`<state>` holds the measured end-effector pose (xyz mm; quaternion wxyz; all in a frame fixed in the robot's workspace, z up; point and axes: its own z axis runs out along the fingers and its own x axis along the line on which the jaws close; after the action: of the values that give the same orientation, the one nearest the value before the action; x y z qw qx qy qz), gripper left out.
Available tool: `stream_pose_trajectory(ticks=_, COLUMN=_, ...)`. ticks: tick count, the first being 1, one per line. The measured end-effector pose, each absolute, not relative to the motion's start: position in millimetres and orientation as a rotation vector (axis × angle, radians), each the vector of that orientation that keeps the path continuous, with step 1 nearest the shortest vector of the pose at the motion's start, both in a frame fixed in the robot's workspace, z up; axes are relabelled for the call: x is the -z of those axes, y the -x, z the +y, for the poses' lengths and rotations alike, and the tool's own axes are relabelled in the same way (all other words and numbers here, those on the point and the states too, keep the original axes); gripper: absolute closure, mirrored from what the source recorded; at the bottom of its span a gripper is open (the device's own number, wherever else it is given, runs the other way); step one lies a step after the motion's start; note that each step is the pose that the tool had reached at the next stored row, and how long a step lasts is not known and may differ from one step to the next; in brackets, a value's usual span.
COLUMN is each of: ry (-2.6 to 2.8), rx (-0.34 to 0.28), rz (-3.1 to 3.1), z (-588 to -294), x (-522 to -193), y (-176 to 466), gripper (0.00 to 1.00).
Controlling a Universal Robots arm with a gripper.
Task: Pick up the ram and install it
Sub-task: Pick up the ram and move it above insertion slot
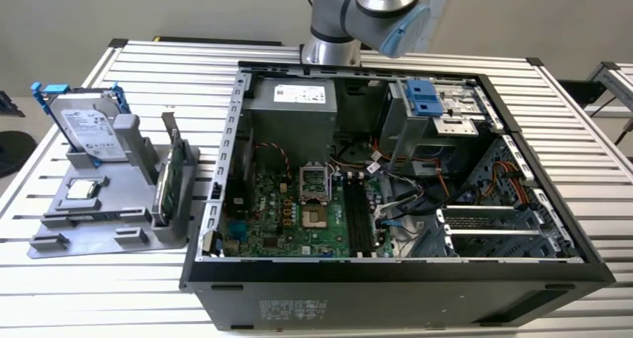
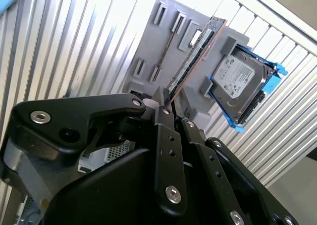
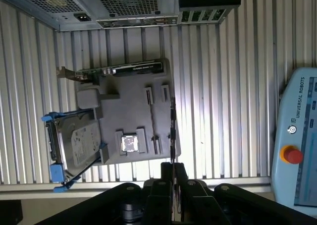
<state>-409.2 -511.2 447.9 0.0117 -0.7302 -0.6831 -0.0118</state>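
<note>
The gripper (image 3: pixel 172 168) clenches the ram (image 3: pixel 172 128), which juts beyond its fingertips; pickup looks done, seating it in the case (image 1: pixel 396 270) remains.

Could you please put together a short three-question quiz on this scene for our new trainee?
1. True or false: the end effector grips the ram.
2. Which part stands on the holder next to the hard drive? A) green card B) fan C) keyboard
3. Fill in: the case lies with its side ___, so the motherboard shows.

Key: 1 true; 2 A; 3 open.
</note>
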Motion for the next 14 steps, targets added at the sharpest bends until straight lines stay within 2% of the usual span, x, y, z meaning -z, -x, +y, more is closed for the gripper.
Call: stream_pose_trajectory(ticks=14, ry=2.277, rx=0.036, rz=-2.130, z=-511.3, x=-446.6, y=370.5, gripper=1.00)
